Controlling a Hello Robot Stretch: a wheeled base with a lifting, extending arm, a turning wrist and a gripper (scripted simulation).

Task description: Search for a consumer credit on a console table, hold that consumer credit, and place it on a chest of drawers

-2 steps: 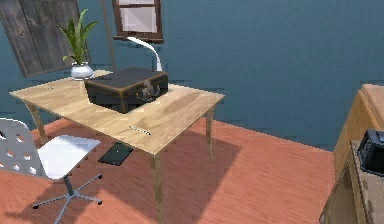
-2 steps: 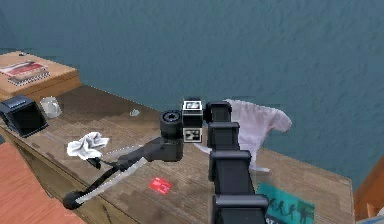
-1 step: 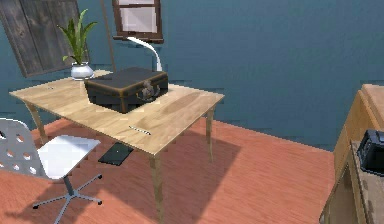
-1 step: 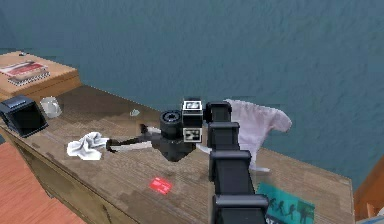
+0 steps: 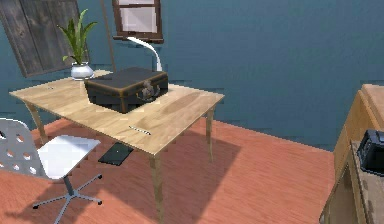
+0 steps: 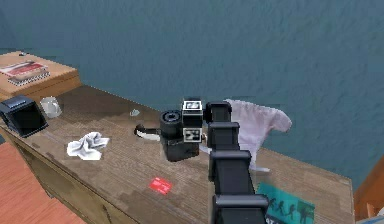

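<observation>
The small flat red patch (image 6: 160, 185), which I take for the credit card, lies on the wooden desk (image 6: 120, 172). It sits closer to the desk's front edge than my jaws do, to the arm side view's left of my arm (image 6: 233, 175). Its long axis runs roughly left to right in that view. I cannot tell how my jaws stand or whether they hold anything. Bare wood surrounds the patch. A crumpled white cloth (image 6: 88, 146) lies well apart from it, and a pale cloth (image 6: 256, 122) lies beyond my arm.

My arm (image 6: 232, 172) covers part of the pale pink cloth (image 6: 258, 122) on the worktop (image 6: 120, 165). A small pale thing (image 6: 146, 131) lies at the far end of my claw (image 6: 165, 134), so I cannot tell whether I hold anything. The red speck (image 6: 160, 184) is too small to name; the bottom edge cuts the teal sheet (image 6: 292, 209)
</observation>
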